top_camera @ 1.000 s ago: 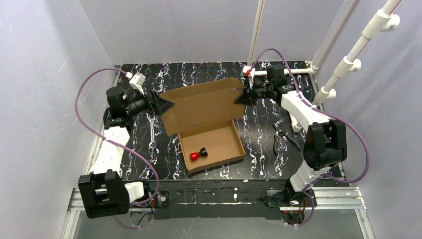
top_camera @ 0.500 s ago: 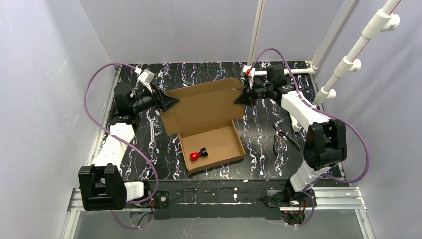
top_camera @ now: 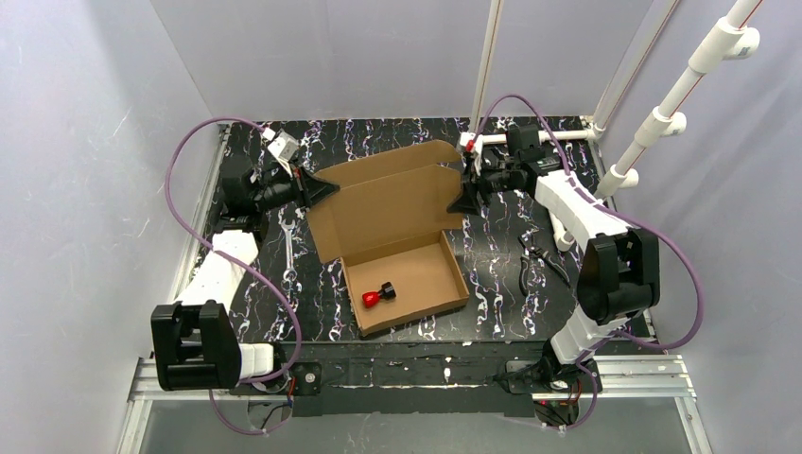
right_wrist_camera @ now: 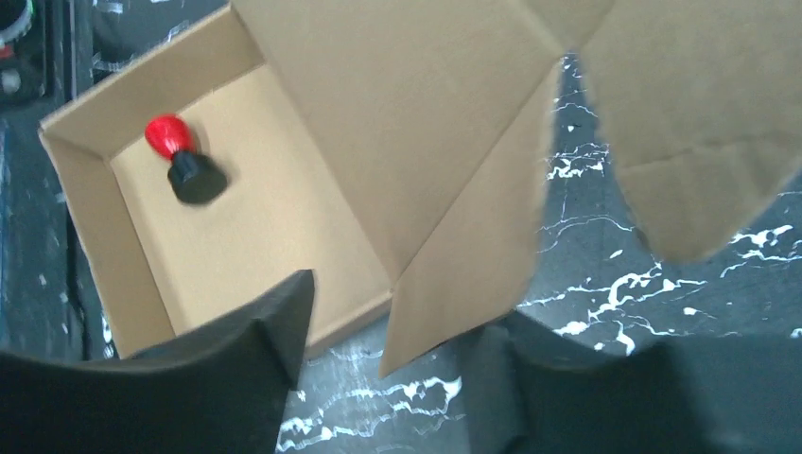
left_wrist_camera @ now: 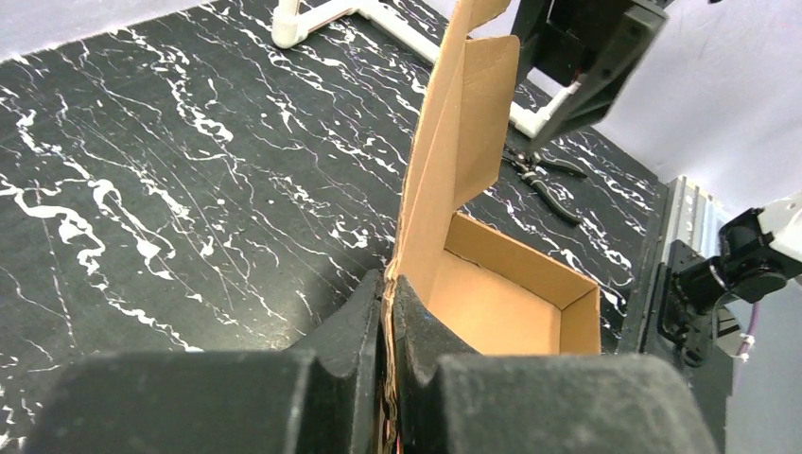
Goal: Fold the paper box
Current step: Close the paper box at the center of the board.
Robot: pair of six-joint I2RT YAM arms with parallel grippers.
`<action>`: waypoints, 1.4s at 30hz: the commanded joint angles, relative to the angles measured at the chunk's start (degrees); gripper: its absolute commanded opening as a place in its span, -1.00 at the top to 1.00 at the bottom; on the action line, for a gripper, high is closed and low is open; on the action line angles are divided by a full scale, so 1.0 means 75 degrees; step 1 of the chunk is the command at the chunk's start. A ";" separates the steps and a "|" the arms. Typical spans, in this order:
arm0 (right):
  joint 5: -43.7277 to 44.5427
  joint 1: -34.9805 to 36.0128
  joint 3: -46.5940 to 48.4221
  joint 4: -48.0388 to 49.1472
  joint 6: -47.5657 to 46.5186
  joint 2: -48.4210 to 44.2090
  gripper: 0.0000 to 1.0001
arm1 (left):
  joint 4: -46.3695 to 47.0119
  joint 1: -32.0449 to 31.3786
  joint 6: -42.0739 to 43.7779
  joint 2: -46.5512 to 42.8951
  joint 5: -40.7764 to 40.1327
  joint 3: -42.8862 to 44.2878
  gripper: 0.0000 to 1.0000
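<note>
One lid edge of the brown corrugated cardboard box (top_camera: pixel 397 241) is clenched by the left gripper (left_wrist_camera: pixel 388 295); the right gripper (right_wrist_camera: pixel 388 326) is parted.

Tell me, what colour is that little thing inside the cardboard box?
The little thing is half red, half black; clearest in the right wrist view.

Brown corrugated cardboard box (left_wrist_camera: pixel 459 142): lid panel upright, open tray beyond. Black left gripper (left_wrist_camera: pixel 389 288): fingers pinched on the lid's near edge. Black white-veined tabletop (left_wrist_camera: pixel 189 170). Black pliers (left_wrist_camera: pixel 549 184), past the box.
</note>
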 commanded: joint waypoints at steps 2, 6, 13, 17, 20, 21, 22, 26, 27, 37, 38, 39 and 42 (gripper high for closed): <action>-0.0389 -0.0476 0.0754 -0.2575 -0.2259 -0.0923 -0.54 | 0.0140 0.0004 0.0796 -0.0595 -0.0043 -0.0079 1.00; -0.0072 -0.0849 0.0760 -0.2604 -0.2245 -0.1108 -0.55 | 0.0140 0.0008 0.0988 -0.0786 0.0005 -0.0186 1.00; 0.1756 -0.1067 0.0870 -0.0253 0.0208 -0.0645 0.57 | 0.0140 0.0007 0.1146 -0.0987 0.0104 -0.0295 1.00; 0.2475 -0.0806 0.0724 0.1375 0.0933 -0.0121 0.82 | 0.0139 0.0008 0.1171 -0.0986 0.0254 -0.0275 1.00; 0.2132 -0.0776 0.0520 0.2681 0.1762 0.0353 0.83 | 0.0140 0.0002 0.1149 -0.0981 0.0326 -0.0275 1.00; 0.1817 -0.0754 0.0459 0.2959 0.1970 0.0496 0.82 | 0.0140 0.0007 0.1138 -0.0977 0.0343 -0.0277 1.00; 0.1492 -0.0716 0.0408 0.3387 0.2211 0.0651 0.82 | 0.0140 0.0002 0.1124 -0.0978 0.0367 -0.0274 1.00; 0.0551 -0.0396 0.0284 0.3837 0.2345 0.1003 0.74 | 0.0140 0.0008 0.1111 -0.0941 0.0398 -0.0263 1.00; 0.0395 -0.0308 0.0219 0.3898 0.2270 0.1011 0.69 | 0.0133 0.0002 0.1109 -0.0930 0.0421 -0.0268 1.00; -0.1015 0.0108 0.0069 0.3371 0.1290 0.0949 0.07 | 0.0134 0.0008 0.1133 -0.0848 0.0548 -0.0241 1.00; -0.1118 0.0109 0.0063 0.3275 0.1166 0.0912 0.00 | 0.0138 0.0008 0.1127 -0.0846 0.0518 -0.0239 1.00; -0.1175 0.0125 0.0012 0.3239 0.1130 0.0872 -0.07 | 0.0140 0.0008 0.1133 -0.0837 0.0528 -0.0230 1.00; -0.1089 0.0201 -0.0108 0.3303 0.1134 0.0833 -0.32 | 0.0139 0.0007 0.1119 -0.0762 0.0688 -0.0167 1.00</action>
